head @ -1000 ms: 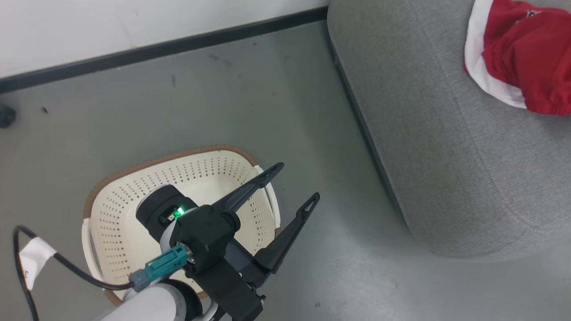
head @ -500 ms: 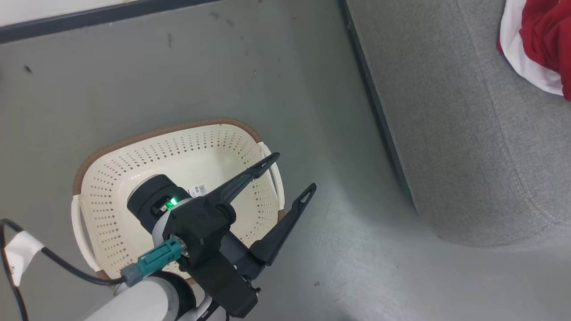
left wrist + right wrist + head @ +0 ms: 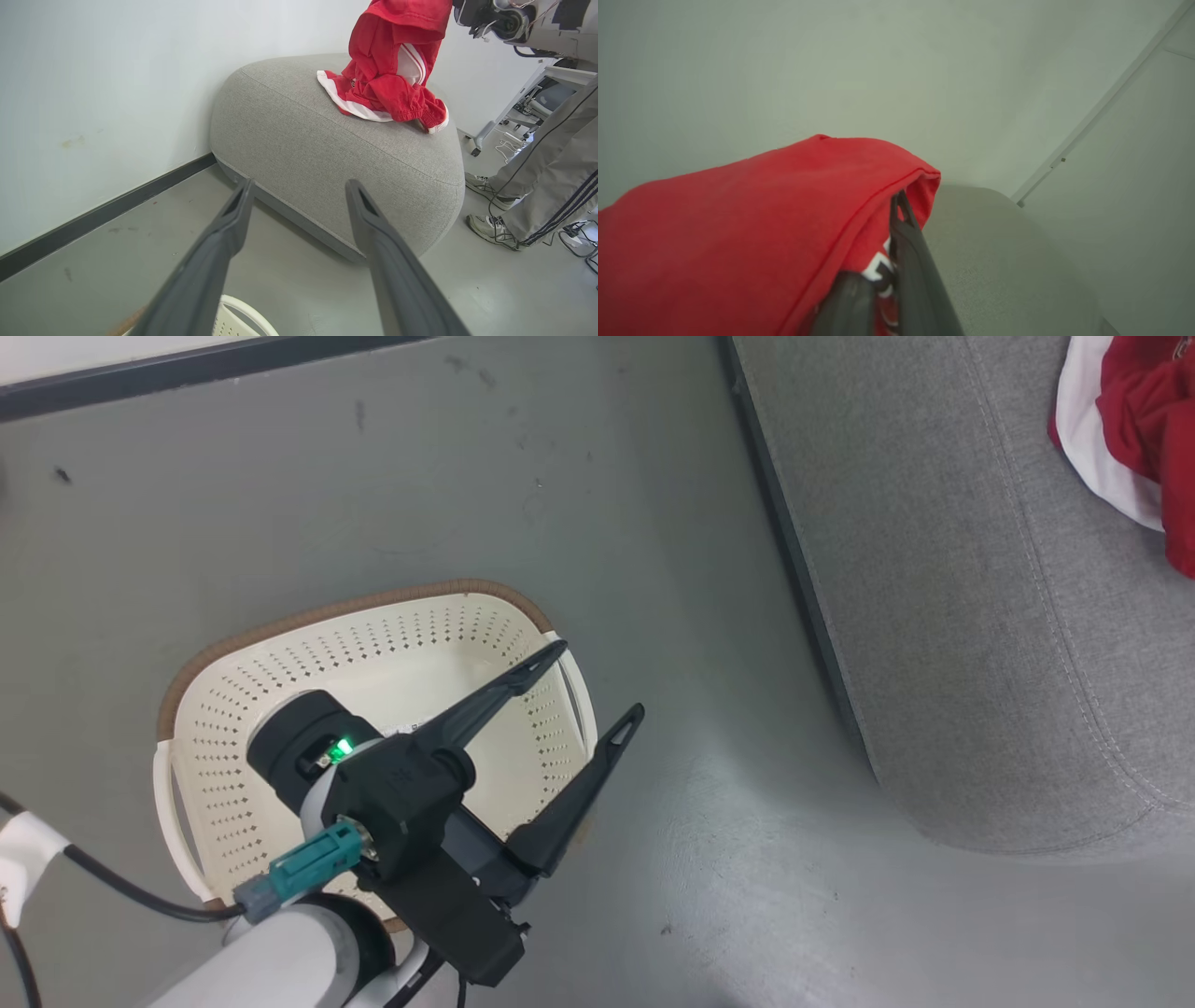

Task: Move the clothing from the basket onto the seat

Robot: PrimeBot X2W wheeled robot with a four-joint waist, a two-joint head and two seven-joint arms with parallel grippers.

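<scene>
Broadly, grey floor (image 3: 448,495) carries everything; white wall (image 3: 93,93) meets it along a dark skirting (image 3: 117,207). Seat (image 3: 980,616), a big grey cushion w/ rounded corners, sits on the floor against the wall. Its rounded near corner faces the basket, w/ a strip of floor btw them. Person (image 3: 546,177) in grey trousers w/ dark side stripes & trainers stands on the floor just beside the seat's far corner.

Basket (image 3: 373,602), cream w/ brown rim, stands upright on the floor, well apart from the wall, nr the seat's corner but not touching. Left arm (image 3: 299,961) hangs over it & hides the near part of its inside in head view.

Clothing (image 3: 373,93) is red w/ white trim. One heap lies on the seat top toward its far edge. Another red piece hangs above that heap, lower end reaching down to it, upper end bunched up at the right arm (image 3: 509,18).

Right hand (image 3: 896,205) is clenched on that red cloth, which drapes over its fingers (image 3: 910,261), w/ the seat top below. Left hand (image 3: 598,679) is released, fingers spread wide, gripping nothing. It hangs above the basket's seat-side rim & the floor beside it, pointing toward the seat. Black cable (image 3: 121,896) w/ a white tag loops off the left arm at the basket's outer side.
</scene>
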